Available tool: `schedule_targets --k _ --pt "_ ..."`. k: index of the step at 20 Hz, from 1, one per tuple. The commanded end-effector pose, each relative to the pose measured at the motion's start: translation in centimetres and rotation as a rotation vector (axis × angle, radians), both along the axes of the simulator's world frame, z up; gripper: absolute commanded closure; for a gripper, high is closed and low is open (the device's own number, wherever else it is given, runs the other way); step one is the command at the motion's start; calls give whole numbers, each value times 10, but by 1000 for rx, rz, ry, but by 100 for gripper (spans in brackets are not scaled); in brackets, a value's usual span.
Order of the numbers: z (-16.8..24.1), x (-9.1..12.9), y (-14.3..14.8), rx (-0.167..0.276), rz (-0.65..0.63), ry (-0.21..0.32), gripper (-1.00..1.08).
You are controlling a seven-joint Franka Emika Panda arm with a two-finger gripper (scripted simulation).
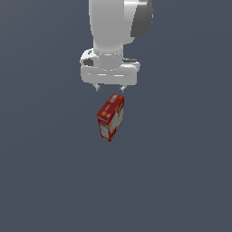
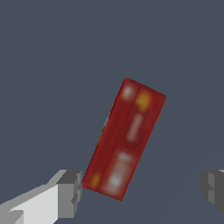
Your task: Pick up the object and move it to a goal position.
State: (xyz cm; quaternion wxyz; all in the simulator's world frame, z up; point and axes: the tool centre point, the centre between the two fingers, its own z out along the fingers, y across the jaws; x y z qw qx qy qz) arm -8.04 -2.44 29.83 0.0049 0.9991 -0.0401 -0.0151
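You have not picked up the small red carton with white and yellow sides (image 1: 110, 117) yet: it sits just under the white claw (image 1: 109, 88), whose fingers (image 2: 70, 192) are spread wide and empty.

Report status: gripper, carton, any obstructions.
Gripper open, empty, above the carton. Red carton on the surface, ungrasped, skewed to the fingers in the wrist view. Nothing else in sight around it.

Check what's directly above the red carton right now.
The open gripper hangs above the red carton, fingers spread wider than it, not touching. Nothing lies on its top face; what is under it is hidden.
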Motion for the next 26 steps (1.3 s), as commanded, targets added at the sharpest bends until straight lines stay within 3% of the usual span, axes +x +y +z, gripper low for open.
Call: schedule_targets --k 1,15,26 --pt "-5 1 0 0 -31 -2 -92" --pt "-45 3 1 2 -303 -25 -92" --pt "-56 4 1 3 -384 -32 -92"
